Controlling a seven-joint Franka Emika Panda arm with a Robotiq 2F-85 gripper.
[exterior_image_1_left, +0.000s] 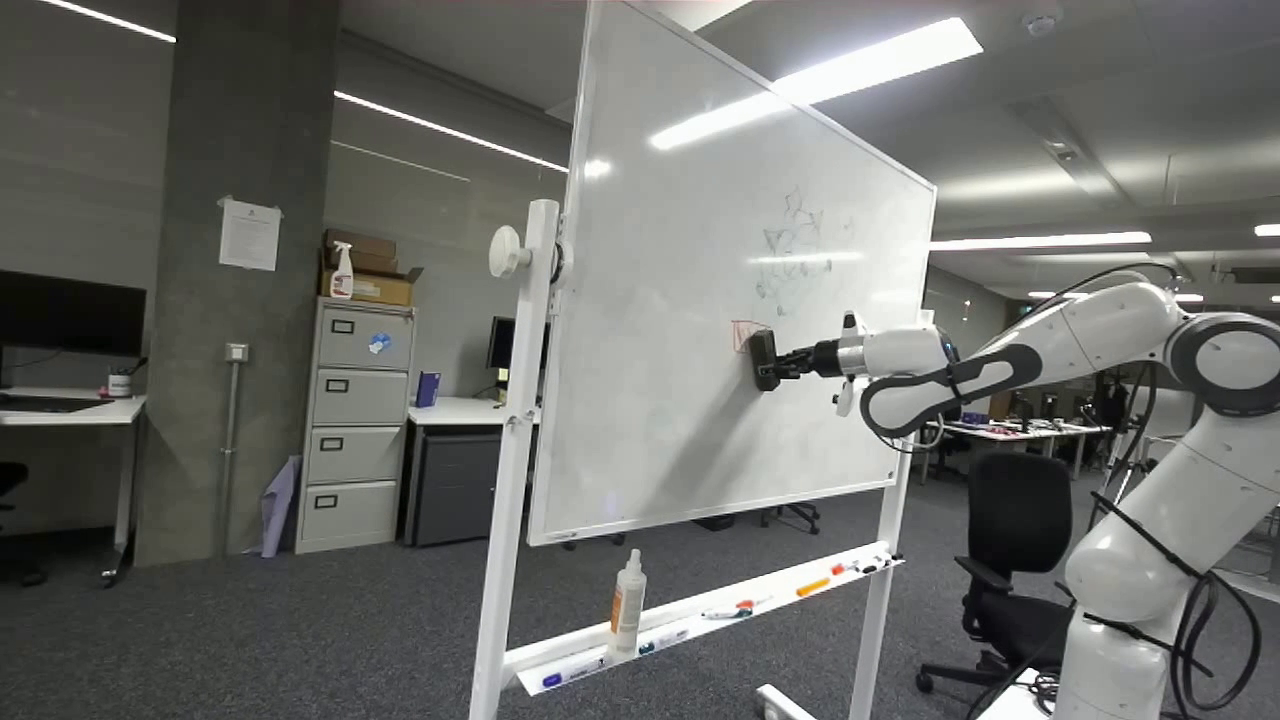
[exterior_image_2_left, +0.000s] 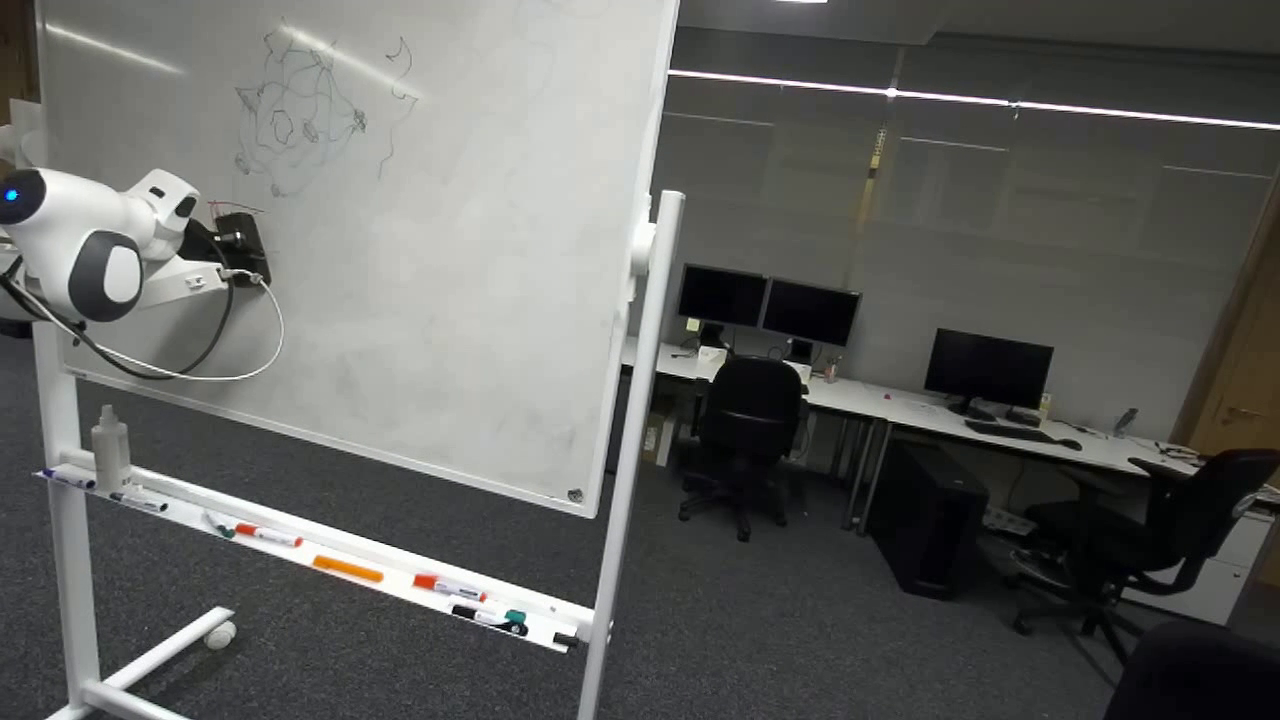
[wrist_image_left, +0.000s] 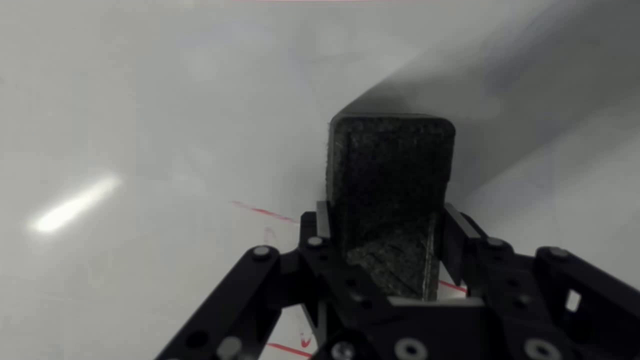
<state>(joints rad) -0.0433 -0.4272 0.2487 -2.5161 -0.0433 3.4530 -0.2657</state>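
Note:
A black block like a board eraser (wrist_image_left: 392, 165) sits between the fingers of my gripper (wrist_image_left: 387, 212), which is shut on its two sides. In both exterior views the eraser (exterior_image_1_left: 763, 360) is up against the whiteboard (exterior_image_1_left: 660, 420); whether its whole face touches, I cannot tell. Red marker lines (wrist_image_left: 270, 214) run beside and behind it in the wrist view, partly hidden by the fingers. A red drawn shape (exterior_image_1_left: 742, 334) shows at its edge in an exterior view. Higher on the board is a dark sketch (exterior_image_2_left: 300, 120) of stars and loops.
Below the board, a white tray (exterior_image_1_left: 715, 610) carries a spray bottle (exterior_image_1_left: 628, 605), several markers and an orange stick (exterior_image_2_left: 347, 569). White posts (exterior_image_1_left: 515, 450) frame the board. An office chair (exterior_image_1_left: 1020, 530) stands near the arm's base. A white cable (exterior_image_2_left: 270, 350) loops from the wrist.

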